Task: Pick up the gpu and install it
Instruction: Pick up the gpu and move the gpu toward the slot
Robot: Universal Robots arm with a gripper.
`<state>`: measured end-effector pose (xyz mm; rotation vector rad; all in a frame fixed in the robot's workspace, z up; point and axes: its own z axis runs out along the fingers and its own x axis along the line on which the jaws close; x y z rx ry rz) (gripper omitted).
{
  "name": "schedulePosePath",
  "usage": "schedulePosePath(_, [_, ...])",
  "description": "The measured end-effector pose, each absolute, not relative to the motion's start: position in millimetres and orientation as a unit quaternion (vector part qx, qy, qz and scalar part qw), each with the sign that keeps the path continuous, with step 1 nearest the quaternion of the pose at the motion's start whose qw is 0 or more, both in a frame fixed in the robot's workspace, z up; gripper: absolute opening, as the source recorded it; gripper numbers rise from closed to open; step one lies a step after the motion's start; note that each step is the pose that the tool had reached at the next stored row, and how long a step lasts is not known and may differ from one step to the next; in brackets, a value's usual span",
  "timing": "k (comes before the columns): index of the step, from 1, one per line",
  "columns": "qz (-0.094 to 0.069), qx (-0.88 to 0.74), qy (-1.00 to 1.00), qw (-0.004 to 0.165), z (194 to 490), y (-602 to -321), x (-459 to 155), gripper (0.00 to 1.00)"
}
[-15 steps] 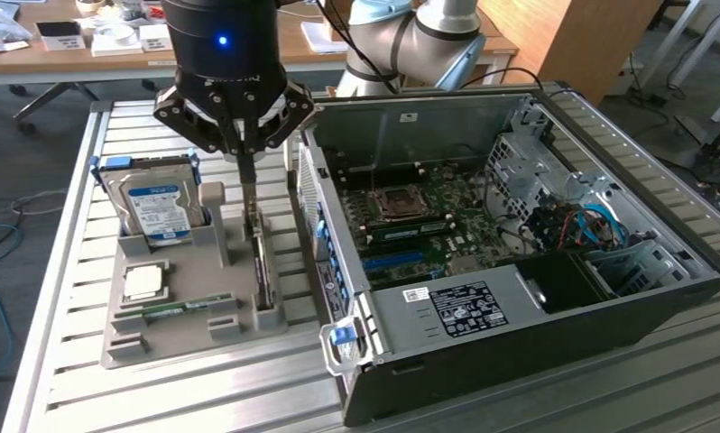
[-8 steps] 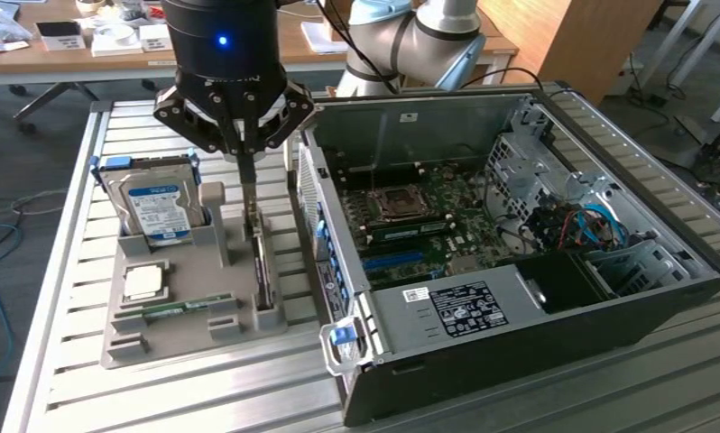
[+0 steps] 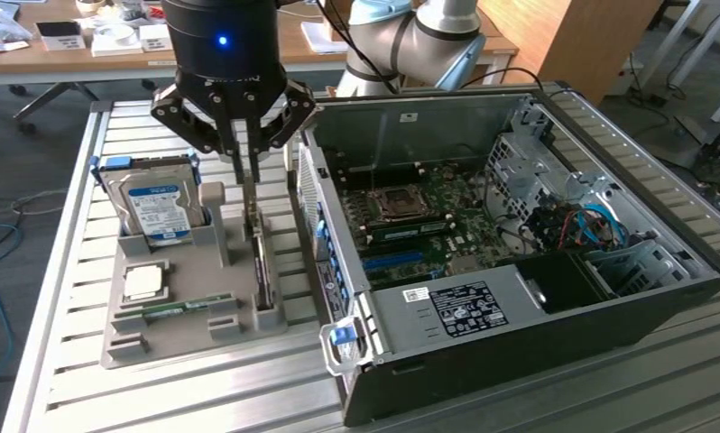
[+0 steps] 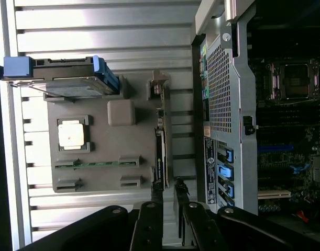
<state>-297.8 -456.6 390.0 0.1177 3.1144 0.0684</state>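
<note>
Across the slatted metal table (image 3: 60, 379) sits a grey plastic parts tray (image 3: 209, 275) beside an open black computer case (image 3: 649, 298). Standing on edge in a tray slot, the gpu (image 3: 260, 266) is a thin dark card, its long axis parallel to the case wall, pale bracket toward the blue-labelled silver hard drive (image 3: 155, 207). Above it the black gripper (image 4: 168, 189) has its fingers slightly parted, holding nothing.

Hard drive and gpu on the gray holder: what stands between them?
Both views show a gray upright block of the holder between the hard drive and the gpu; the rest is bare holder floor.
</note>
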Motion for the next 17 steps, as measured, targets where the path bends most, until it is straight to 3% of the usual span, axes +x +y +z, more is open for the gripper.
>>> schedulePosePath(2, [0.022, 0.038, 0.999, 0.012, 390.0, -456.6, -297.8, 0.29])
schedulePosePath(4, [0.022, 0.038, 0.999, 0.012, 390.0, -456.6, -297.8, 0.29])
schedulePosePath(5, [0.022, 0.038, 0.999, 0.012, 390.0, -456.6, -297.8, 0.36])
schedulePosePath(17, [0.022, 0.038, 0.999, 0.012, 385.5, -456.5, -297.9, 0.36])
